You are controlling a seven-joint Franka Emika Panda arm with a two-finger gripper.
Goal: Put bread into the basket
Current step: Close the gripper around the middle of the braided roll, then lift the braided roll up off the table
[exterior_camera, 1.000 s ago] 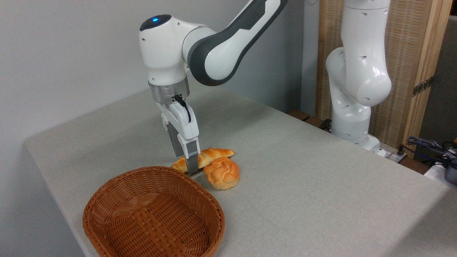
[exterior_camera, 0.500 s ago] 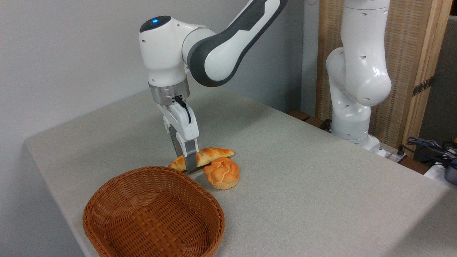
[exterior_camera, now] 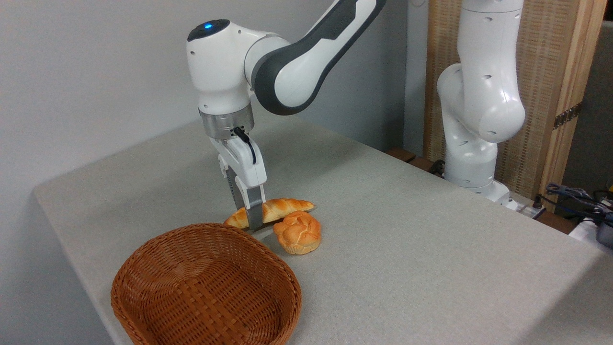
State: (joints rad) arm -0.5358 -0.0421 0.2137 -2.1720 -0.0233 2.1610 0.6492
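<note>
Your pincer (exterior_camera: 254, 221) is squeezed around the long bread (exterior_camera: 275, 210), just past the far rim of the basket (exterior_camera: 206, 287). A round bun (exterior_camera: 298, 232) sits beside it on the counter (exterior_camera: 407, 239).

Count, camera view:
- Bread items: 2 total. 1 long braided loaf (exterior_camera: 280, 209), 1 round knotted bun (exterior_camera: 297, 232).
- Basket (exterior_camera: 143, 258): 1, wicker, oval. Items inside: 0.
- Table (exterior_camera: 407, 249): 1, grey cloth.
- Robot arm (exterior_camera: 297, 62): 1, w/ 1 gripper (exterior_camera: 254, 221); only 1 finger (exterior_camera: 255, 216) visible from this side, other hidden.
- Cables (exterior_camera: 574, 196) at right edge: several, exact nr. not countable.
</note>
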